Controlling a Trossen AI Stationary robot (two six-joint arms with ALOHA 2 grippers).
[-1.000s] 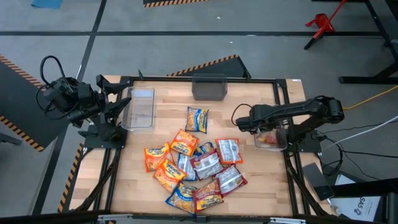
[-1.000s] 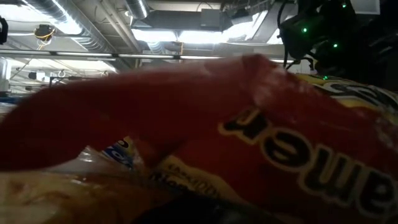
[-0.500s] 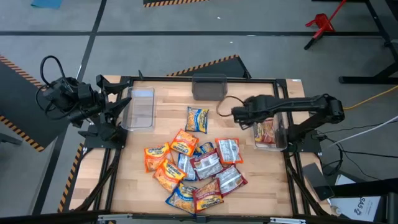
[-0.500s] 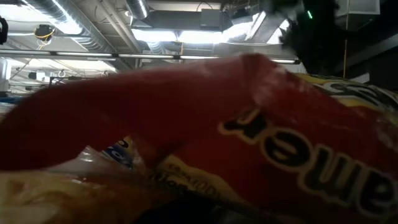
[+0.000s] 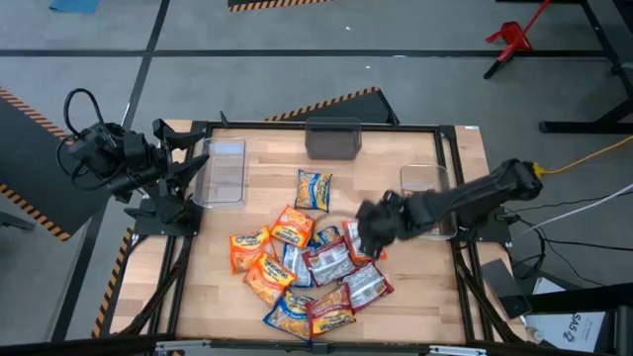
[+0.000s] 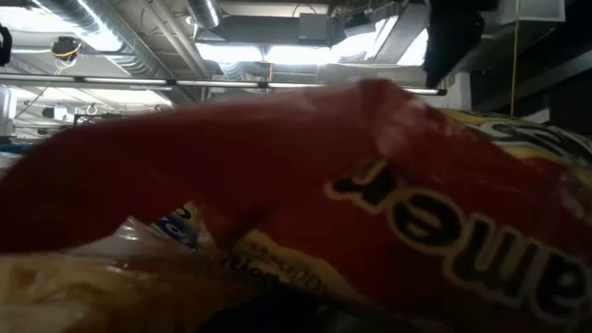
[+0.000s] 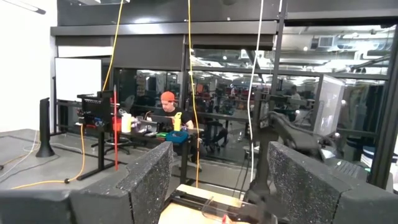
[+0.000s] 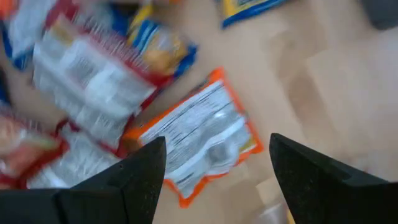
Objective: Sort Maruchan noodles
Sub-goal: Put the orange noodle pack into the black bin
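The Maruchan noodles (image 5: 302, 267) lie in a loose pile on the wooden table, orange, red-and-silver and blue-and-yellow packets overlapping. One blue-and-yellow packet (image 5: 314, 190) lies apart, farther back. My right gripper (image 5: 368, 232) hangs open over the pile's right side, pointing steeply down. In the right wrist view its fingers (image 8: 134, 177) stand above an orange-edged packet with a silver printed back (image 8: 202, 137), touching nothing. My left gripper (image 7: 217, 180) is open, raised at the table's left edge (image 5: 173, 180), facing the room.
A clear bin (image 5: 223, 170) stands at the left, a dark bin (image 5: 332, 138) at the far edge, and a clear bin (image 5: 420, 180) at the right, partly under my right arm. A red packet (image 6: 296, 203) fills the low view. A person (image 7: 166, 109) sits far behind.
My right gripper has swung from beside the right bin toward the table's left and near edge, out over the pile, and has turned as it swung. The packets have stayed where they were.
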